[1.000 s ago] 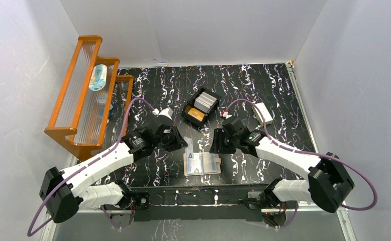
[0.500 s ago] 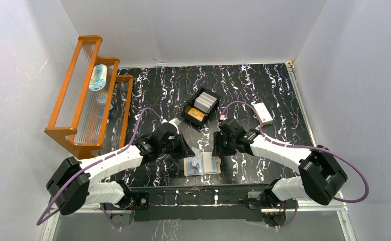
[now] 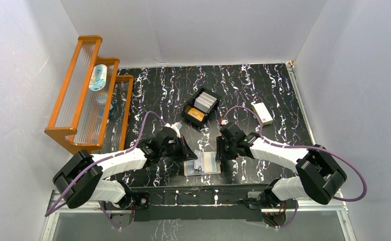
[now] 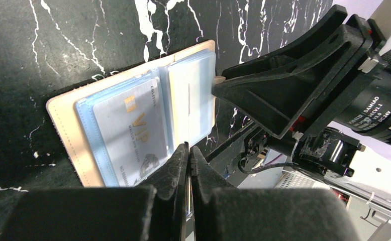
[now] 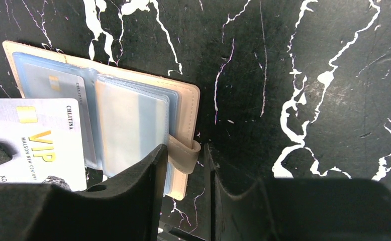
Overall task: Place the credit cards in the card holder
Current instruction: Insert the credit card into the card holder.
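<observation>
Top external: both arms have closed on the card holder (image 3: 202, 164); left gripper (image 4: 188, 146) pinches a credit card (image 5: 32, 135) for insertion, right gripper (image 5: 184, 150) narrows, jaws astride the snap tab (image 5: 183, 158), seemingly ungripped.

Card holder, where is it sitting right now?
In the top view the card holder lies open near the front edge of the table, between the left hand and the right hand, whose fingers straddle its snap tab.
</observation>
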`<move>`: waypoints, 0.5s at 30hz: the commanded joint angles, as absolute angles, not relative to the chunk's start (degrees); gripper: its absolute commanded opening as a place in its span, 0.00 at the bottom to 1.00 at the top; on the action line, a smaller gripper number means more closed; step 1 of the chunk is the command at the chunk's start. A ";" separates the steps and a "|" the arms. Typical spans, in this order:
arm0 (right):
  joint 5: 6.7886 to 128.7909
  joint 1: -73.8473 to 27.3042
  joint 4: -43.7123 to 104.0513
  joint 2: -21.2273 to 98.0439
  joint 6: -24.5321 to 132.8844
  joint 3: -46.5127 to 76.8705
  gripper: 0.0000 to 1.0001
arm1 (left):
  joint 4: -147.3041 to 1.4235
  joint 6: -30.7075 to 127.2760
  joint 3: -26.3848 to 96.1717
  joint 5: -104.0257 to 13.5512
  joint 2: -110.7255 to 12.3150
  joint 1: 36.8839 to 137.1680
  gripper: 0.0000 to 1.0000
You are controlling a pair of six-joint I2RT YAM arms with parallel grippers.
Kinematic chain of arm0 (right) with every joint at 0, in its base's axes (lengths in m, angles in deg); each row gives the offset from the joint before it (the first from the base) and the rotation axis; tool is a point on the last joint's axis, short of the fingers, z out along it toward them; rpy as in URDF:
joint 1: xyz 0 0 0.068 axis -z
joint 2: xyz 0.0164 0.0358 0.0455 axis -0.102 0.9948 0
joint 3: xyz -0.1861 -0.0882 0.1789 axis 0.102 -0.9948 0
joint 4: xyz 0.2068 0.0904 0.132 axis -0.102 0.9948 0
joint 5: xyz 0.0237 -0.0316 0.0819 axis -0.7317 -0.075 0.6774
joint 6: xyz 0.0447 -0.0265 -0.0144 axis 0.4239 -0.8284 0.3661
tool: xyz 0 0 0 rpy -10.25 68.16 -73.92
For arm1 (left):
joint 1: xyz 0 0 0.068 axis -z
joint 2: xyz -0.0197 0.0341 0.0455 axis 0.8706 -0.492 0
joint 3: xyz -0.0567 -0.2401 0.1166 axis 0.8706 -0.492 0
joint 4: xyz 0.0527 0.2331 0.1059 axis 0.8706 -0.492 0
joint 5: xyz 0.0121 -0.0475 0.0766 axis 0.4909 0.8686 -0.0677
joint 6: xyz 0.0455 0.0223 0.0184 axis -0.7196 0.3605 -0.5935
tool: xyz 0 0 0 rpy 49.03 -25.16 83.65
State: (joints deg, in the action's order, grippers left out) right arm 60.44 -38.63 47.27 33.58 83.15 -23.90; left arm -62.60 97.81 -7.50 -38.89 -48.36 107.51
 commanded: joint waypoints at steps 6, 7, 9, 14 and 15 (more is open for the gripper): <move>59.46 -38.77 45.71 32.96 83.39 -25.20 0.39 | -59.39 97.29 -8.72 -38.08 -49.62 106.83 0.00; 59.50 -38.71 45.67 32.95 83.52 -25.20 0.39 | -59.40 97.19 -8.90 -38.37 -49.76 106.84 0.00; 59.61 -38.71 45.66 32.91 83.68 -25.23 0.39 | -59.04 97.22 -9.17 -38.65 -49.86 106.84 0.00; 59.57 -38.73 45.90 32.50 83.84 -25.34 0.39 | -57.33 97.89 -9.66 -37.98 -51.45 106.80 0.00; 59.49 -38.72 45.92 32.48 83.79 -25.35 0.39 | -56.85 98.00 -9.88 -37.87 -51.76 106.84 0.00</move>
State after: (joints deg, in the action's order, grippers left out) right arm 60.31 -38.63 46.09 33.55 83.39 -24.73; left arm -59.27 97.87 -9.16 -38.62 -51.03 107.14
